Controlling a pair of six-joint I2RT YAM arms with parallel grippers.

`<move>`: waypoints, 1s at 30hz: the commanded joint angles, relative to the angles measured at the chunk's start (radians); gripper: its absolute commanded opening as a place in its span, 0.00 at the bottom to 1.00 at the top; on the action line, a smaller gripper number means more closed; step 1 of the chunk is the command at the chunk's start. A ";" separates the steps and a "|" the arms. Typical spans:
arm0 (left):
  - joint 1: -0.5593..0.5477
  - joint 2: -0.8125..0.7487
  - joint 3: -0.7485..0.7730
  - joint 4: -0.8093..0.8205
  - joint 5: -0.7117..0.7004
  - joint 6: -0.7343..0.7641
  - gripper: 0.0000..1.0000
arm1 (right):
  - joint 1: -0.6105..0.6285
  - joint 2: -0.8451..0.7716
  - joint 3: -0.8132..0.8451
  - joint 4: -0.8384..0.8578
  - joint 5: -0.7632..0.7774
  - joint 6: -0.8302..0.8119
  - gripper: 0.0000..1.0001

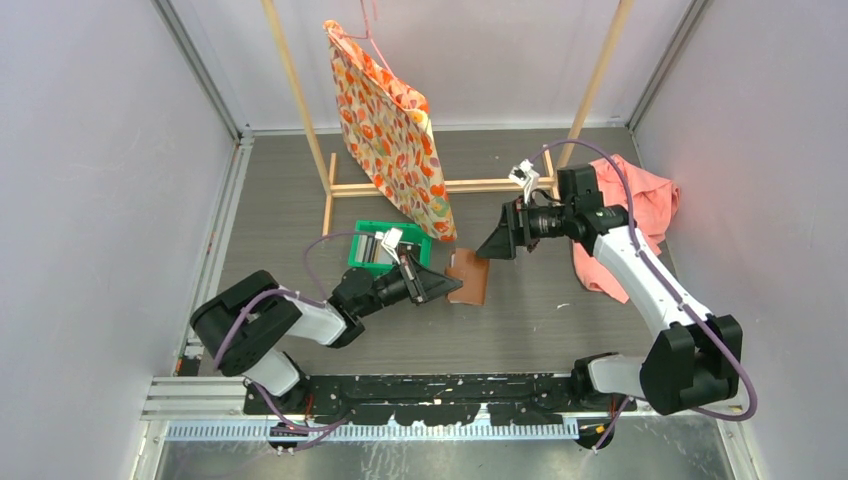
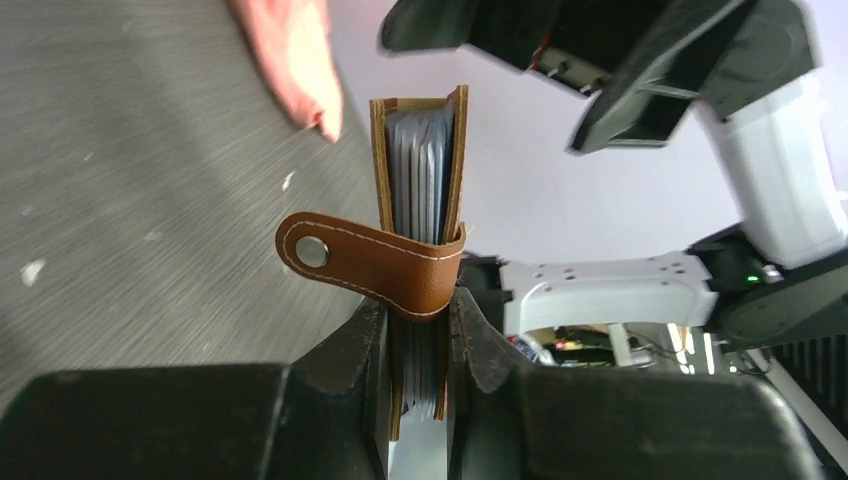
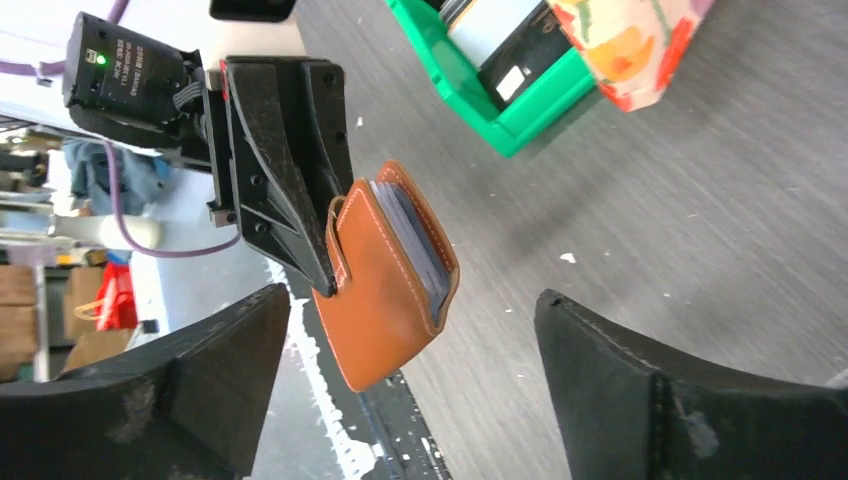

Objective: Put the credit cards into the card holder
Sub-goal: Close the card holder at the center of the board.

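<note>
Grey tabletop (image 1: pixel 560 330) below, card holder (image 2: pixel 400 265) tight in the left claw (image 2: pixel 418 335), credit cards (image 2: pixel 425 165) inside, right claw (image 1: pixel 495 245) wide open nearby.

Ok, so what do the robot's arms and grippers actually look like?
The left arm and right arm both have white links between bulky black joints, with a purple cable looping along each. The left gripper and right gripper are matte black with wedge-shaped fingers. A green light glows on the left wrist's black box.
</note>
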 commanded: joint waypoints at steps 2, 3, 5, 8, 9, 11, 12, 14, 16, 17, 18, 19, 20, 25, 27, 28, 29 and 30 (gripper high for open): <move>-0.017 -0.134 -0.009 -0.260 0.034 0.127 0.00 | -0.076 -0.097 -0.011 -0.026 0.066 -0.146 1.00; -0.030 -0.190 0.010 -0.410 0.018 0.158 0.00 | -0.091 -0.110 -0.026 -0.018 0.068 -0.148 1.00; -0.100 -0.352 0.137 -0.951 -0.100 0.345 0.00 | -0.113 -0.124 -0.069 0.009 0.078 -0.132 1.00; -0.237 -0.416 0.346 -1.543 -0.461 0.554 0.00 | -0.131 -0.118 -0.082 0.019 0.058 -0.107 1.00; -0.257 -0.401 0.397 -1.704 -0.512 0.562 0.00 | -0.136 -0.113 -0.079 0.017 0.047 -0.106 1.00; -0.300 -0.347 0.514 -1.882 -0.618 0.570 0.00 | -0.140 -0.102 -0.075 0.022 0.052 -0.103 1.00; -0.335 -0.304 0.561 -1.961 -0.690 0.577 0.00 | -0.140 -0.096 -0.073 0.024 0.061 -0.103 1.00; -0.394 -0.203 0.671 -2.086 -0.810 0.597 0.00 | -0.146 -0.085 -0.069 0.020 0.073 -0.102 1.00; -0.443 -0.088 0.786 -2.180 -0.904 0.605 0.00 | -0.152 -0.078 -0.070 0.018 0.085 -0.099 1.00; -0.467 -0.024 0.839 -2.226 -0.953 0.608 0.00 | -0.156 -0.076 -0.070 0.019 0.094 -0.096 1.00; -0.487 0.038 0.895 -2.269 -1.011 0.608 0.00 | -0.162 -0.075 -0.070 0.021 0.097 -0.095 1.00; -0.503 0.095 0.946 -2.311 -1.063 0.606 0.00 | -0.166 -0.075 -0.069 0.020 0.099 -0.093 1.00; -0.516 0.151 0.991 -2.345 -1.115 0.602 0.00 | -0.171 -0.076 -0.071 0.019 0.099 -0.090 1.00; -0.528 0.337 1.116 -2.366 -1.151 0.622 0.00 | -0.190 -0.074 -0.075 0.028 0.102 -0.075 1.00; -0.528 0.366 1.123 -2.327 -1.118 0.634 0.00 | -0.198 -0.071 -0.075 0.028 0.101 -0.070 1.00; -0.528 0.376 1.122 -2.309 -1.098 0.636 0.00 | -0.201 -0.068 -0.075 0.028 0.102 -0.069 1.00; -0.528 0.384 1.119 -2.286 -1.079 0.637 0.02 | -0.202 -0.068 -0.075 0.029 0.103 -0.068 1.00; -0.528 0.390 1.115 -2.273 -1.060 0.637 0.10 | -0.202 -0.065 -0.075 0.030 0.102 -0.066 1.00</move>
